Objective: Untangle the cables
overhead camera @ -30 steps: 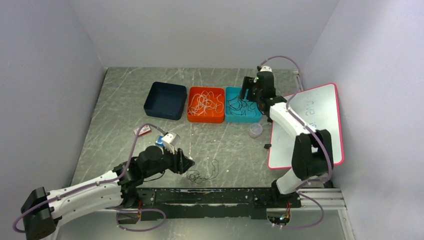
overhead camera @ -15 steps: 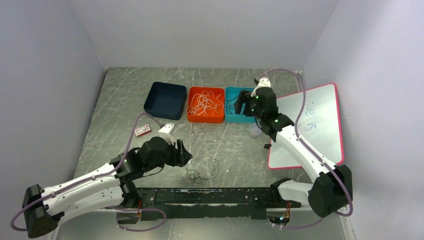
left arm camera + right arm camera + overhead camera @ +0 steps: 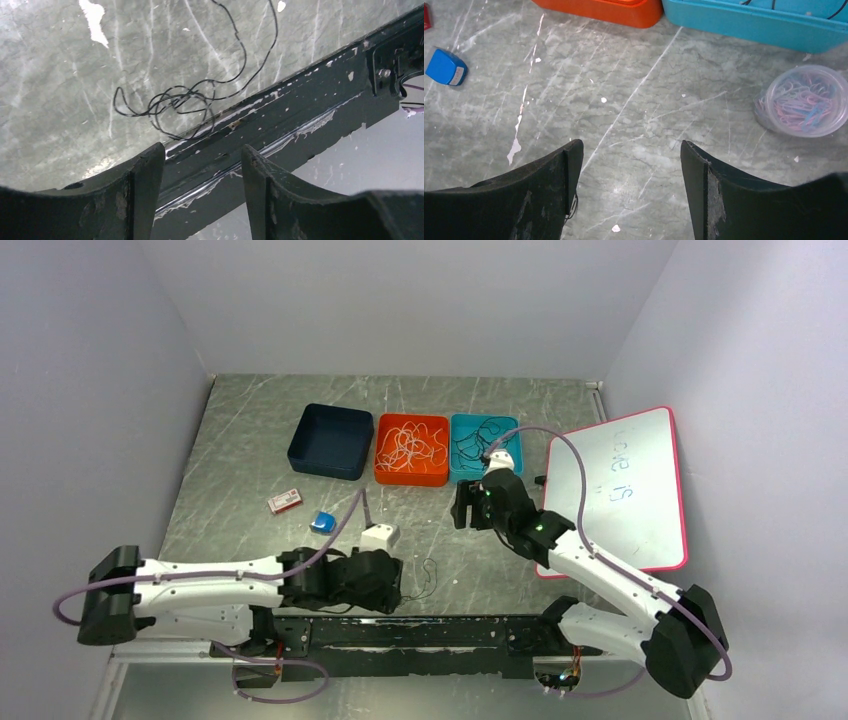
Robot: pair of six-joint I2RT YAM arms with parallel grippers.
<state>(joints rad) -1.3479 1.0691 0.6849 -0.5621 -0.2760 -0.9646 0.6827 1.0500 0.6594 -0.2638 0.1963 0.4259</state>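
Left hand (image 3: 202, 155) spread, empty; black cable tangle (image 3: 175, 102) lies on worktop (image 3: 60, 75) just ahead of its fingertips. Right hand (image 3: 631, 147) spread, empty; paper-clip tub (image 3: 806, 100) ahead, to its right.

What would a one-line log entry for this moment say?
left gripper: open, by black cable tangle | right gripper: open, holding nothing, over table
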